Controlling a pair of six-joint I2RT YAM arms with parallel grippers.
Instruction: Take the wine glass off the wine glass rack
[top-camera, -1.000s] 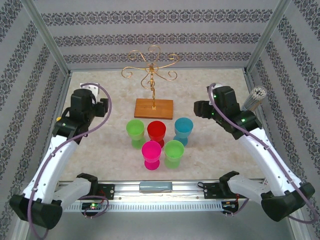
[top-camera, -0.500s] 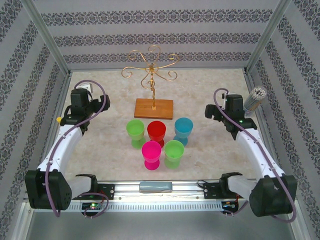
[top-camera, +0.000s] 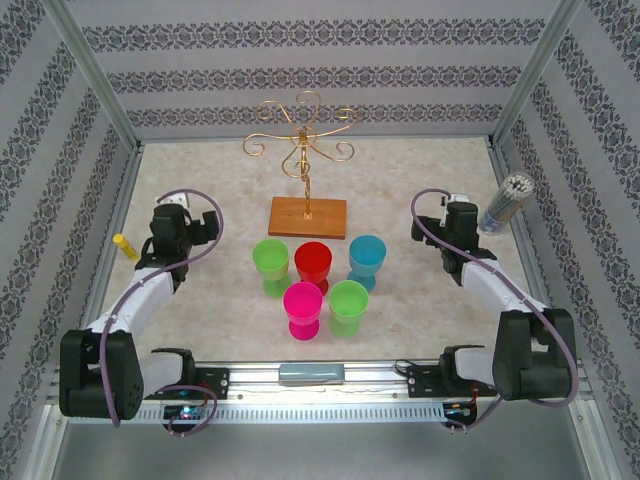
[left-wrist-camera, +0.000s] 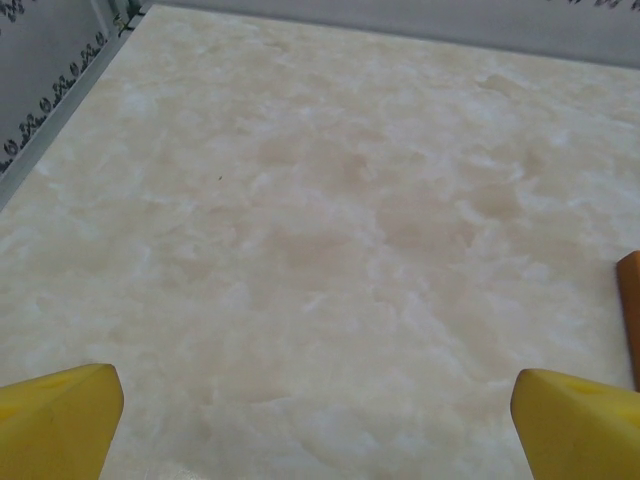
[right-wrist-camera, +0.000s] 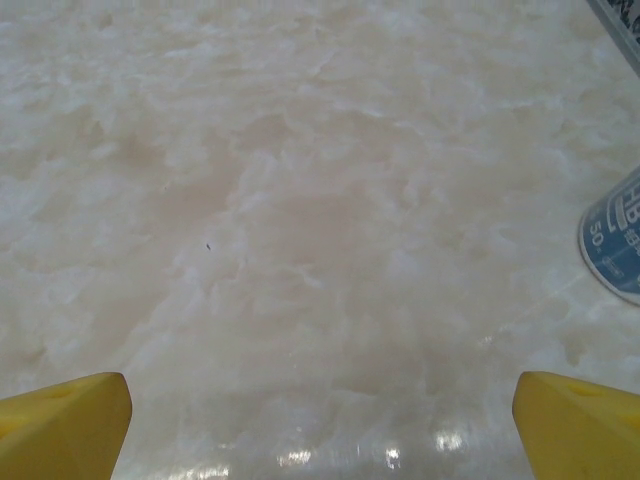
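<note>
The wine glass rack (top-camera: 303, 140) stands at the back centre, gold scroll arms on a brown wooden base (top-camera: 308, 217); nothing hangs from its arms. Several coloured plastic wine glasses stand upright in front of it: green (top-camera: 269, 262), red (top-camera: 312, 265), blue (top-camera: 367, 258), pink (top-camera: 303, 306) and a second green (top-camera: 348, 303). My left gripper (top-camera: 190, 212) sits low, left of the glasses, open and empty (left-wrist-camera: 330, 430), its yellow fingertips (left-wrist-camera: 60, 420) wide apart. My right gripper (top-camera: 445, 215) sits low on the right, also open and empty (right-wrist-camera: 325, 430).
A blue canister of sticks (top-camera: 503, 203) stands by the right wall, its side in the right wrist view (right-wrist-camera: 615, 245). A yellow marker (top-camera: 125, 246) stands by the left wall. The base's brown edge (left-wrist-camera: 630, 310) shows at the right of the left wrist view.
Both arms have folded back and down toward their bases, away from the glasses. The yellow marker, earlier partly covered by the left arm, now shows fully.
</note>
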